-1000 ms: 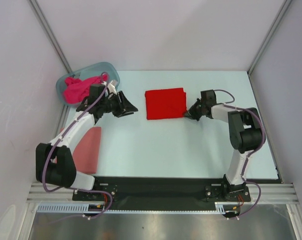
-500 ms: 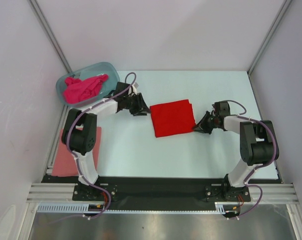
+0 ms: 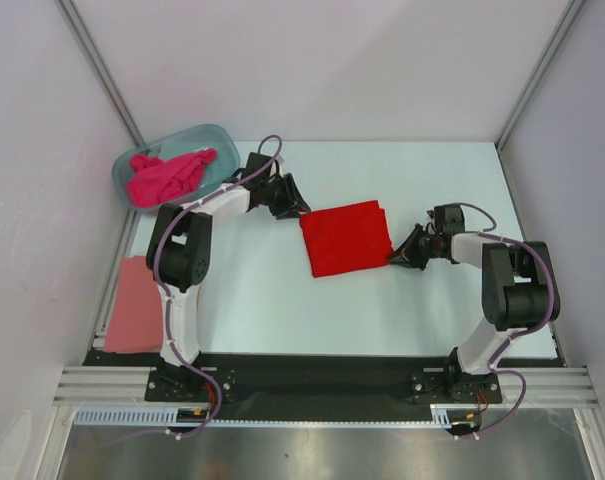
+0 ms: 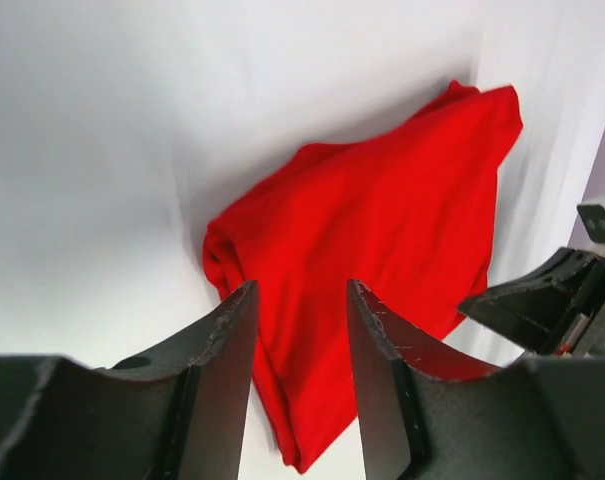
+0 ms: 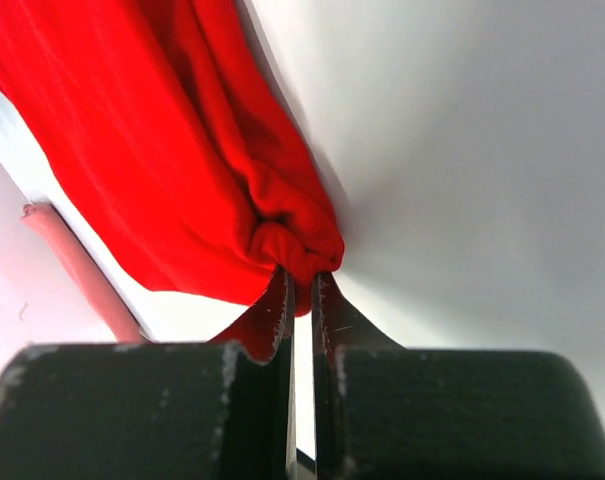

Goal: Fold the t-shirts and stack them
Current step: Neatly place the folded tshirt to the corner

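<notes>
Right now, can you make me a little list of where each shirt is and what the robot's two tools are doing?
red shirt: folded, lying in the middle of the table
magenta shirt: crumpled inside the tub
salmon shirt: lying flat at the table's left edge
left tool: open, holding nothing, near the red shirt's corner
right tool: shut, pinching the red shirt's right edge

**White, black and purple machinery**

The left arm and right arm share glossy white link shells, bulky black joint housings and looping purple cables. The left hand and right hand are black, with matte fingers scuffed whitish at the edges.
</notes>
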